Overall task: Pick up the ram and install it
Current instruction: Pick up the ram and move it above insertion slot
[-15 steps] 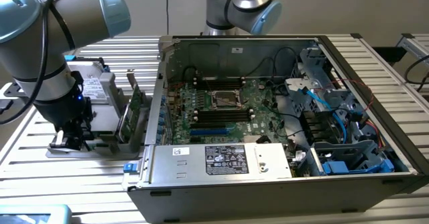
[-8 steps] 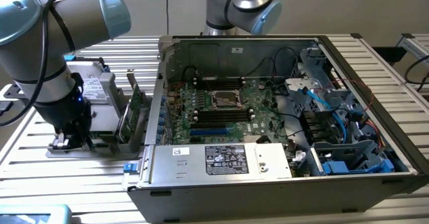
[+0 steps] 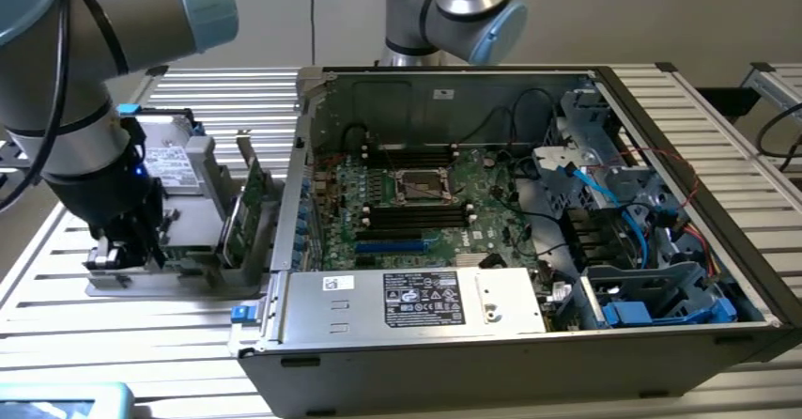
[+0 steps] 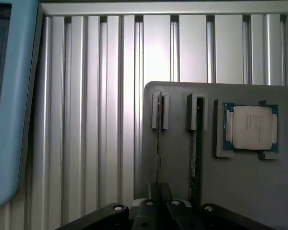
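Note:
The ram [image 4: 158, 139] stands on edge in a slot of the grey holder plate [image 4: 177, 187], seen as a thin dark line. My gripper [image 4: 158, 200] is right over its middle, and the two dark fingers [image 4: 149, 211] are pressed together on the stick. A second green ram stick [image 4: 197, 143] stands in the neighbouring slot. In the exterior view my gripper [image 3: 116, 255] is down at the holder [image 3: 163, 273], on the exterior view's left of the open computer case [image 3: 501, 330]. The black memory slots [image 3: 414, 214] lie on the motherboard inside.
A processor chip [image 4: 252, 127] lies in a recess of the holder beside the sticks. Tall green cards [image 3: 236, 222] stand upright between my gripper and the case wall. A light-blue framed device [image 4: 9, 120] lies on the slatted aluminium table [image 4: 101, 96]. A second robot arm base [image 3: 439, 15] stands behind the case.

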Tool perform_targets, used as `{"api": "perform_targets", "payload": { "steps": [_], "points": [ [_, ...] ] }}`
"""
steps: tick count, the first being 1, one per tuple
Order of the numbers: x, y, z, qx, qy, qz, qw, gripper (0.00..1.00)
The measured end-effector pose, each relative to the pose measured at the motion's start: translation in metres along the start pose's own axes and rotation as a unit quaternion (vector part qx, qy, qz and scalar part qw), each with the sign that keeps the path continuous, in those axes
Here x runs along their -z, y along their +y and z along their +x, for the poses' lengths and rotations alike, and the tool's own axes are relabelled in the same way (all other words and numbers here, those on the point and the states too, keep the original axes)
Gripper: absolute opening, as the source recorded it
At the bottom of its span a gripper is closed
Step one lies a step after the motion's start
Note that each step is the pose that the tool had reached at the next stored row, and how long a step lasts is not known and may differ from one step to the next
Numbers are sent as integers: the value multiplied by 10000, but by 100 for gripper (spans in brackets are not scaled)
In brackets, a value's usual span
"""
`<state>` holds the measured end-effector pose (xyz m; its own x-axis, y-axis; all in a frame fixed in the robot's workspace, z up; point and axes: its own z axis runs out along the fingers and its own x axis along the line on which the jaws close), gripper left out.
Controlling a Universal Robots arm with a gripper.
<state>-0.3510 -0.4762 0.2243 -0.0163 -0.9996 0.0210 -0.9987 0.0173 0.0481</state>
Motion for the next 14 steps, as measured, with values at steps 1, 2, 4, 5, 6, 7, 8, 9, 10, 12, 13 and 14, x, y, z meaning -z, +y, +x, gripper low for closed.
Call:
{"api": "perform_targets", "payload": {
  "steps": [1, 2, 4, 5, 6, 7, 8, 9, 10, 12, 13, 14],
  "points": [
    [45, 2, 1, 0, 0, 0, 10000, 13],
    [92, 4, 2, 0, 0, 0, 10000, 13],
    [182, 8, 4, 0, -1, 1, 10000, 13],
    [227, 11, 5, 0, 0, 0, 10000, 13],
    [271, 13, 6, 0, -1, 1, 10000, 13],
    [315, 15, 7, 0, -1, 1, 10000, 13],
    [360, 17, 9, 0, -1, 0, 10000, 13],
    [409, 19, 10, 0, -1, 1, 10000, 13],
    [453, 22, 11, 0, -1, 1, 10000, 13],
    [546, 26, 13, 0, 0, 0, 10000, 13],
    [590, 28, 15, 0, 0, 1, 10000, 13],
    [635, 30, 16, 0, -1, 1, 10000, 13]
  ]
}}
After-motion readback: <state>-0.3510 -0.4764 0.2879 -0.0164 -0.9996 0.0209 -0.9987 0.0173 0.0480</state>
